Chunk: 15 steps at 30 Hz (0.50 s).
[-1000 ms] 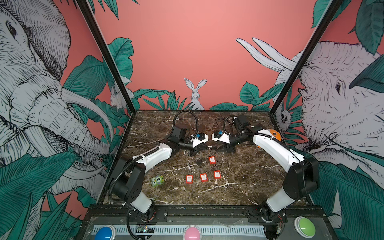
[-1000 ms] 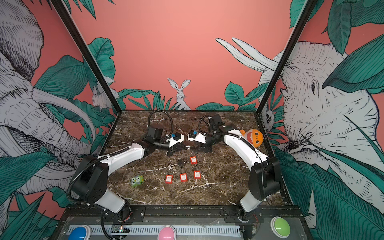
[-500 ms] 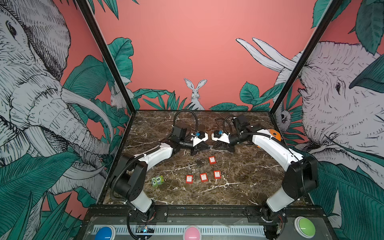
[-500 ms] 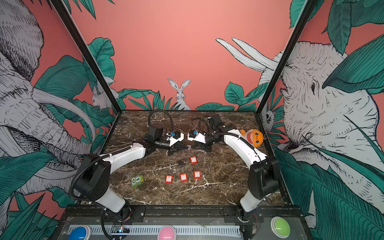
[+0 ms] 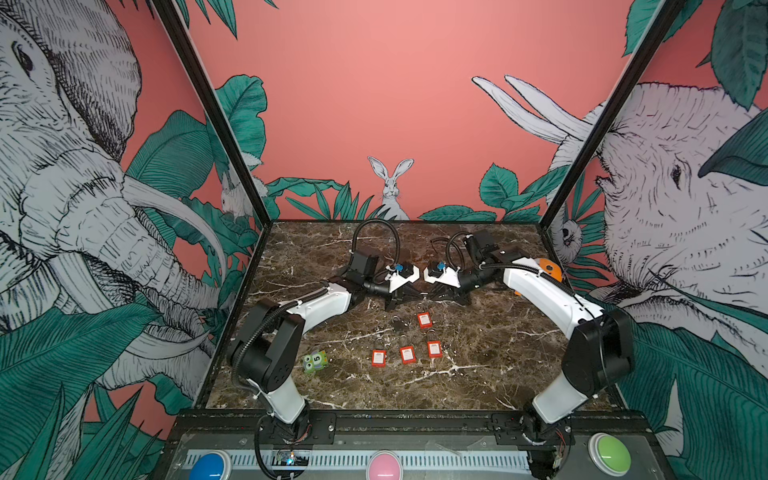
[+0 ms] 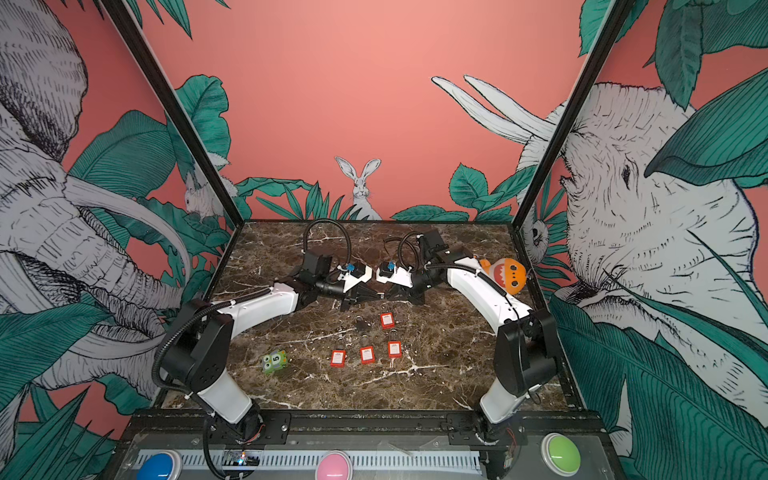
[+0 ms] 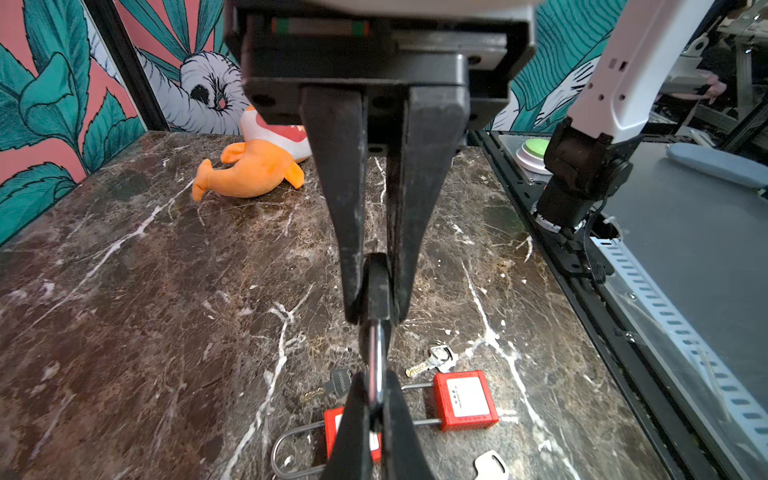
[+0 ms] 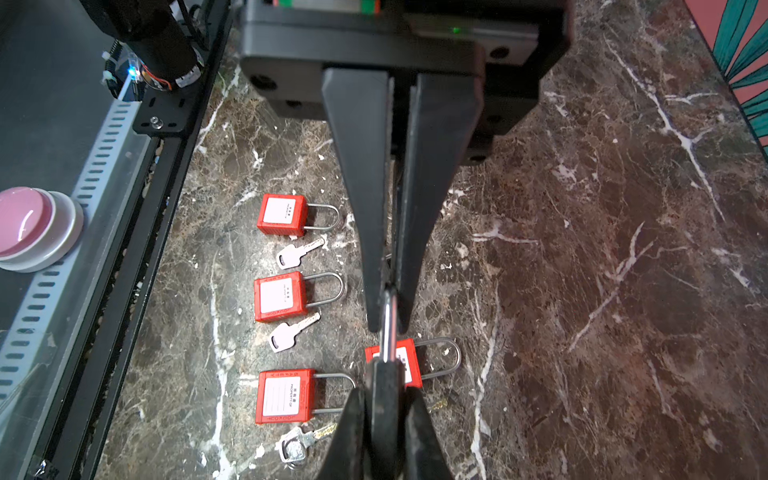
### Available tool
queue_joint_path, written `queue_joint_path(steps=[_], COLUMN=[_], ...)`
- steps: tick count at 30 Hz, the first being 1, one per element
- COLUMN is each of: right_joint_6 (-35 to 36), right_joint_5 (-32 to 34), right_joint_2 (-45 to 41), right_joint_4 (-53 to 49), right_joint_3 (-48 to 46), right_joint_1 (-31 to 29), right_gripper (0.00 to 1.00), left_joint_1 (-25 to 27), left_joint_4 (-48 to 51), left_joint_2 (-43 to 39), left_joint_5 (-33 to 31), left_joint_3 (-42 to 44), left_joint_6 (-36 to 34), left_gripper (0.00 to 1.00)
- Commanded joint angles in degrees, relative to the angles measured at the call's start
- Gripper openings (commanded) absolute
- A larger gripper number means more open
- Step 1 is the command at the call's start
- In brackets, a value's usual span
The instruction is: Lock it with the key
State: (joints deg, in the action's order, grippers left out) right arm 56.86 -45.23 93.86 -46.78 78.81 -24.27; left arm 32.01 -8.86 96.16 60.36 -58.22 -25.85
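- I'm driving a staged robot demo cell, not a home or shop.
- Jungle-mural walls (image 5: pixel 83 166) rise beyond my left gripper (image 7: pixel 376 308).
- A marble-look tabletop (image 5: pixel 478 374) lies beneath it.
- A blue button (image 5: pixel 210 467), pink button (image 5: pixel 383 467) and green button (image 5: pixel 610 454) sit on the console back toward its base.

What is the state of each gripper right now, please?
Left gripper: closed on the shackle of the black padlock.
Right gripper: closed on that padlock's body.

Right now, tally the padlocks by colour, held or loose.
red square-bodied padlocks with silver shackles: 4
black padlock with silver shackle, pinched between left gripper and right gripper: 1
Total: 5
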Motion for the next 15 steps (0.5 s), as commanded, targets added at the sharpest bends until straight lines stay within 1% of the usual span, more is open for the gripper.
queue_joint_path(steps=[1,3,7,11,13,15], right_joint_6=[0.09,-2.47,-11.22,-16.3,-16.13,-13.39], right_joint_5=[-5.42,-6.46,-10.28,-14.64,-14.56,-12.07], right_joint_2=[0.52,0.33,0.16,1.56,1.77,1.33], right_joint_4=[4.71,8.72,21.15,27.44,27.94,24.87], right_joint_3=[1.23,0.54,-2.18,-2.41,-2.51,-2.26], right_joint_1=[-2.88,-2.93,-2.9,-3.04,-2.99,-2.91], right_gripper=[0.0,0.0,0.0,0.0,0.0,0.0], left_joint_1=[2.99,3.56,4.5,4.62,4.64,4.48], left_joint_4=[-8.0,-8.61,-10.48,-12.83,-11.73,-7.96], left_joint_2=[1.1,1.77,2.72,2.68,2.44,1.81], left_joint_5=[3.62,3.0,1.76,-0.13,-0.11,-0.47], left_joint_3=[-2.74,-2.9,-2.72,-2.33,-2.77,-3.46], left_joint_6=[3.86,4.13,4.49,4.66,3.92,1.55], left_gripper=[0.0,0.0,0.0,0.0,0.0,0.0])
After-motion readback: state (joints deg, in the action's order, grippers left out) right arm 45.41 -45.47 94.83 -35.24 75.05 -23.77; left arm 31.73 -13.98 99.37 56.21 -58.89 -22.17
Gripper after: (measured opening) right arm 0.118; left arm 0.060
